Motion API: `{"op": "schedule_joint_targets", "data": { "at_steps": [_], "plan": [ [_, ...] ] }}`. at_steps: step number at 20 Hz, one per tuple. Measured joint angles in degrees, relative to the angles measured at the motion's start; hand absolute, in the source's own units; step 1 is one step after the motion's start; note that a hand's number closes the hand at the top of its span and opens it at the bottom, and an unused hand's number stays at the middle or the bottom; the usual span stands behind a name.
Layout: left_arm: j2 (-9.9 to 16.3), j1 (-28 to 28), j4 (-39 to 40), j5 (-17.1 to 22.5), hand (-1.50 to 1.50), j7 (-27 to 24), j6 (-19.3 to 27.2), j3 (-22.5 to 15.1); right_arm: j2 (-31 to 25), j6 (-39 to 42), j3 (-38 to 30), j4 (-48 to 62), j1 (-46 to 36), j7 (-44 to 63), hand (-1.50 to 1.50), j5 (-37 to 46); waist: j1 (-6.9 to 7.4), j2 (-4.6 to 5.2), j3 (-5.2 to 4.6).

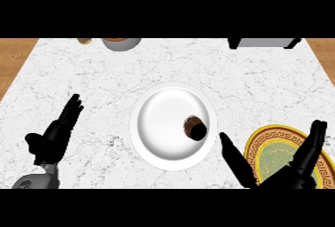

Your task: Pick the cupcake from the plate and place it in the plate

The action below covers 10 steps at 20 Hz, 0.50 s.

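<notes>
Spreading its fingers above the patterned plate [282, 155], the right hand [288, 170] is to the right of the cupcake [194, 127]. That cupcake is sitting on the white plate [167, 111]. Left hand [56, 133] is resting, fingers straight.

matte black left hand [52, 135] with long slim tapered fingers and a stubby rounded thumb, bit of smooth grey rounded forearm [36, 181] at its wrist, matte black right hand [288, 170] looked the same, thin pointy fingers, no markings or cables showing

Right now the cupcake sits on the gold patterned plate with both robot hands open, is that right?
Not quite. The head view shows the cupcake on the white plate, not the gold patterned plate. The left robot hand and right robot hand are open.
</notes>
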Motion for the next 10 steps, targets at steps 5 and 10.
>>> {"op": "schedule_joint_targets", "data": {
  "at_steps": [5, 10],
  "plan": [
    [0.8, 1.4, -0.8, 0.7, 0.0, 0.1, -0.5, 1.0, 0.0, -10.1, 6.1, -0.5, 12.1, -2.5, -1.5, 1.3, -0.95, -0.29, -0.05],
    [0.5, 0.8, -0.3, 0.5, 0.0, -0.1, -0.2, 1.3, 0.0, -20.7, 12.2, 1.8, 23.4, -3.4, -1.5, 2.4, -1.29, -0.21, -0.12]
  ]
}}
